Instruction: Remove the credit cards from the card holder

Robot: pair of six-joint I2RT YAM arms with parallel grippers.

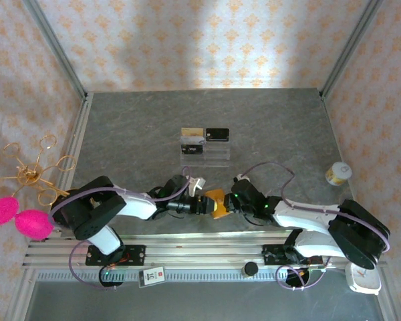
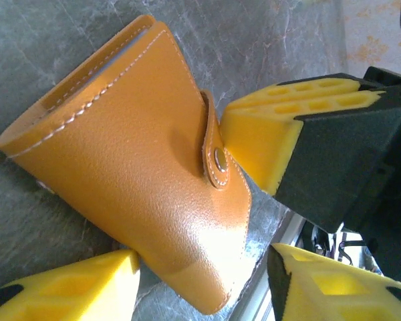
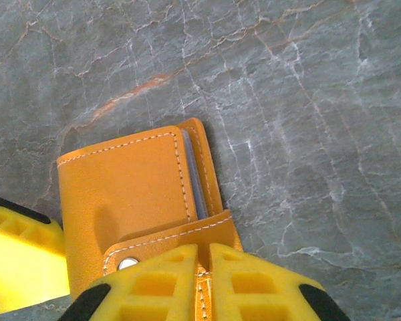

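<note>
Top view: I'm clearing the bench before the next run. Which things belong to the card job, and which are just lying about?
Job in hand:
- card holder, pinched by the right gripper
- credit cards, resting on the clear stand

Lying about:
- pink pom-poms
- gold wire ornament
- small yellow-and-white tub

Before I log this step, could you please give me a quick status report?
Left claw open, straddling card holder. Right claw shut on its strap. Card edges inside; cards on acrylic stand. Nothing in the way.
</note>
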